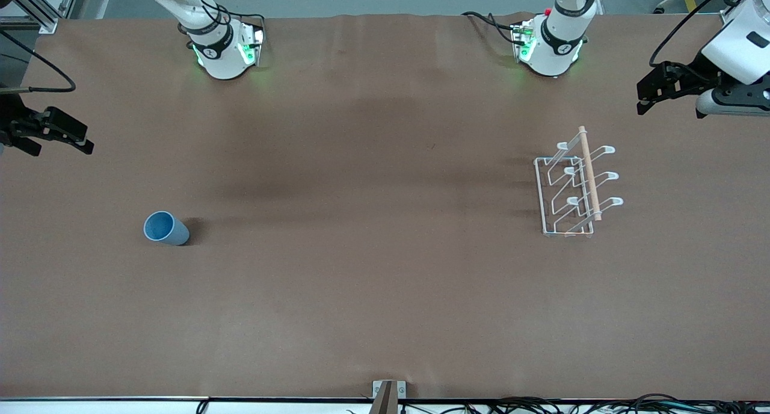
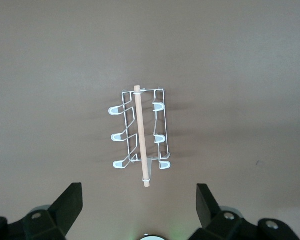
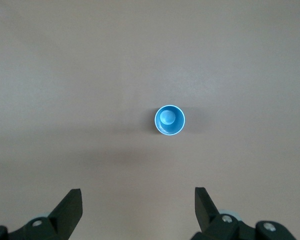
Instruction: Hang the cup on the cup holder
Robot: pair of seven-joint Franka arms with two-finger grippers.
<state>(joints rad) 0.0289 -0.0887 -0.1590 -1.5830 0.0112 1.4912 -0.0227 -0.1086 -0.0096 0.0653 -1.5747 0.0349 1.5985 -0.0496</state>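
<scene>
Brown table [image 1: 385, 293] is bare around both items, so we have free room everywhere; the rack [image 1: 574, 188] stands toward the left arm's end, the blue cup [image 1: 165, 228] upright, mouth up, well apart toward the right arm's end. Left gripper [image 1: 652, 92] and right gripper [image 1: 57, 134] hang high near the table's ends, jaws apart, holding nothing. We'd drop the right one straight over the cup and pinch its wall squarely, since it likely tips easily.

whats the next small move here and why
Probably lower the right gripper toward the cup. The cup stands upright on the table at the right arm's end, and both grippers are open and holding nothing. The cup holder sits at the left arm's end, where the left gripper waits.
</scene>
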